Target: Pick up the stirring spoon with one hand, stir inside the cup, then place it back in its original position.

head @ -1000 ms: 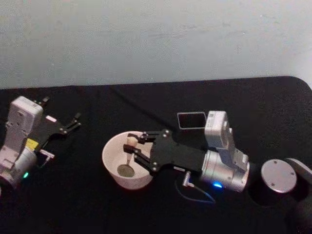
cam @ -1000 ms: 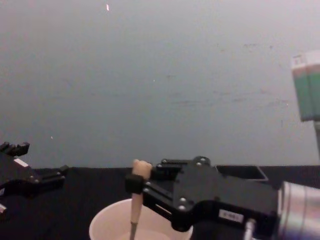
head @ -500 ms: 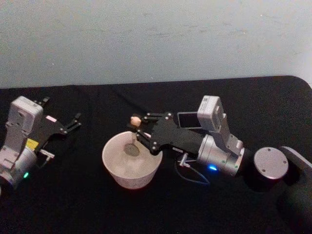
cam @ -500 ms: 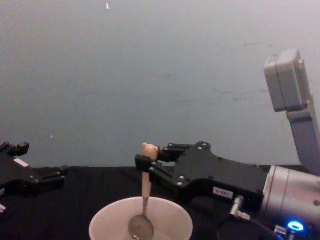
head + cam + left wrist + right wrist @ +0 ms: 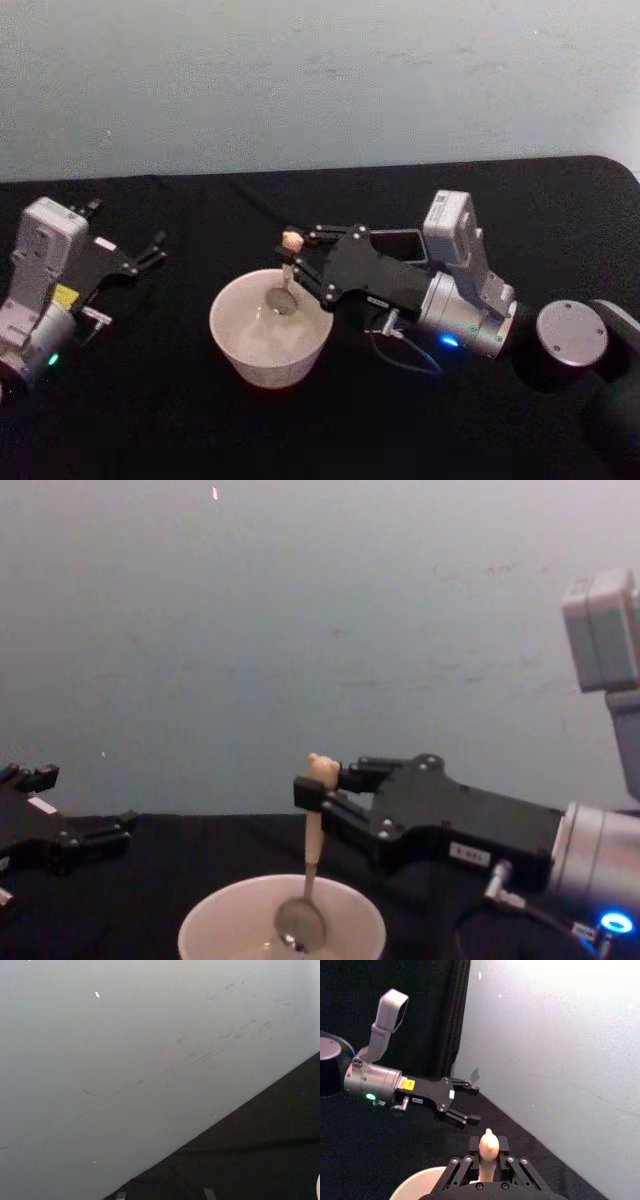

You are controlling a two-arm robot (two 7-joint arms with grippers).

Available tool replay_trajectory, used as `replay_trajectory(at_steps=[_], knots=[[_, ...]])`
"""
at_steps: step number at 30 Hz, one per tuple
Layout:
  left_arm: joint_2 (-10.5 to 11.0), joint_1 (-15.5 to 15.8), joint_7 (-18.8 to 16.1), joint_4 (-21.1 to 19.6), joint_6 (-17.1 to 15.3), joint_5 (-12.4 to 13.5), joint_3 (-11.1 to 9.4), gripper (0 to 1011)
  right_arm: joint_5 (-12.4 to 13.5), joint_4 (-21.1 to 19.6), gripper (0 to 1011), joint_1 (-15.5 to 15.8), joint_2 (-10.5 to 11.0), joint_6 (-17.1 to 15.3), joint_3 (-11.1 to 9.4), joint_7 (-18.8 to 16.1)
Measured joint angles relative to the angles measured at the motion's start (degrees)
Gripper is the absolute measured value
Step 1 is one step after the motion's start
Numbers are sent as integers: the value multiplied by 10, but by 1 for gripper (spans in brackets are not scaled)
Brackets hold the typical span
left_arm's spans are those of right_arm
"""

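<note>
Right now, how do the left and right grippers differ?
The right gripper is shut on the stirring spoon, its bowl down in the cup; the left gripper is open and empty. The right reaches over the cup; the left sits apart, far left. Both are black.

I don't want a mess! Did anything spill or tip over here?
Nothing stands out. The right gripper holds the stirring spoon upright, its bowl inside the cup, and no spill shows on the black table. The holder box stands upright behind it. The left gripper rests open at the left.
</note>
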State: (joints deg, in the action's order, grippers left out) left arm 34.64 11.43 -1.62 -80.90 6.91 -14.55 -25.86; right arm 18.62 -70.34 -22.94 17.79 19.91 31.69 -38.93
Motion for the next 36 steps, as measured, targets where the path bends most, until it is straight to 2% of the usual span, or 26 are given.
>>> replay_trajectory(at_steps=[5, 11, 19, 23, 29, 36], knots=[[0, 0, 0, 0, 0, 0, 0, 1001, 10, -22, 212, 4, 8, 1, -6, -8], [0, 0, 0, 0, 0, 0, 0, 1001, 26, -68, 212, 12, 28, 4, -19, -15], [0, 0, 0, 0, 0, 0, 0, 1001, 62, -127, 212, 24, 59, 5, -48, -21], [0, 0, 0, 0, 0, 0, 0, 1002, 81, -156, 212, 31, 80, 5, -69, -21], [0, 0, 0, 0, 0, 0, 0, 1001, 94, -177, 212, 42, 104, 6, -91, -21], [0, 0, 0, 0, 0, 0, 0, 1001, 110, -200, 212, 69, 136, -1, -117, -17]])
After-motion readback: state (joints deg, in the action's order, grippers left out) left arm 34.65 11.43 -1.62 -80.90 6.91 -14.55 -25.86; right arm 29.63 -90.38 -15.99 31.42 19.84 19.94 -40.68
